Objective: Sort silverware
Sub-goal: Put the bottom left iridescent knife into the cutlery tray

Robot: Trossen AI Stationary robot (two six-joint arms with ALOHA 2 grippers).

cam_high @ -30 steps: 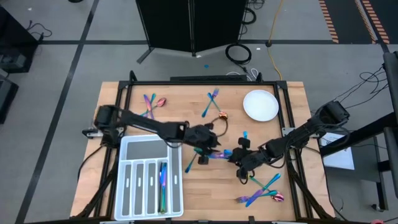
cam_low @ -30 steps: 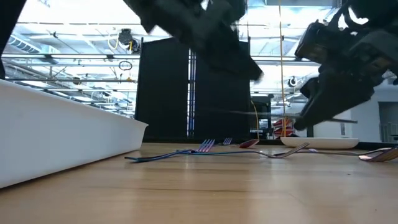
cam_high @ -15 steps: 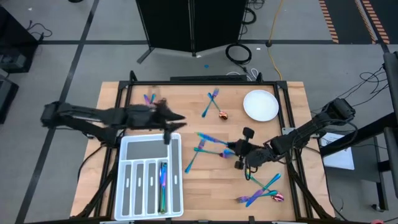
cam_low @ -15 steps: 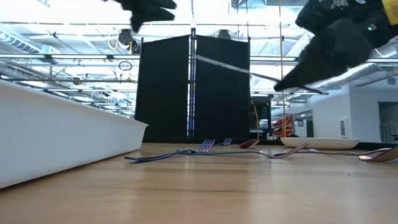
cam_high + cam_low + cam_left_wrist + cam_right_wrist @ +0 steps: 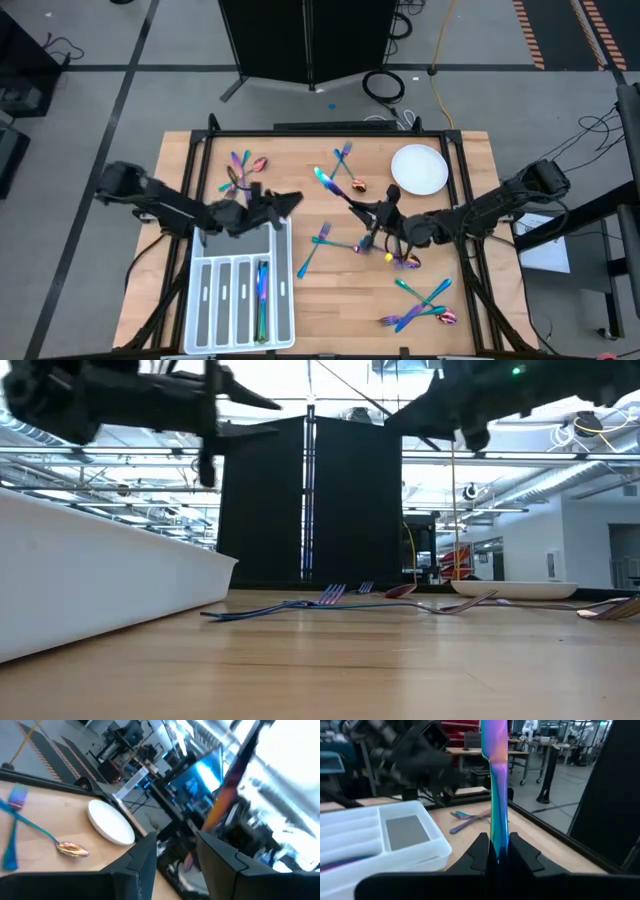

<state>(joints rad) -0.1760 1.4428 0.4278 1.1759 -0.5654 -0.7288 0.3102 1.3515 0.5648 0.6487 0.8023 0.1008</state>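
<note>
Silverware is seen scattered over the wooden table (image 5: pixel 300 300). A knife (image 5: pixel 330 185) is gripped by its handle in the closed right tool (image 5: pixel 375 215), raised above the table's middle with the blade pointing away toward the far side. The left tool (image 5: pixel 285 203) is held open and empty over the far end of the white tray (image 5: pixel 205 240). Rainbow pieces are laid in a tray compartment. Forks (image 5: pixel 341 163) and a spoon (image 5: pixel 357 184) are left near the white plate (image 5: pixel 419 169), and more pieces (image 5: pixel 420 310) at the near right corner.
</note>
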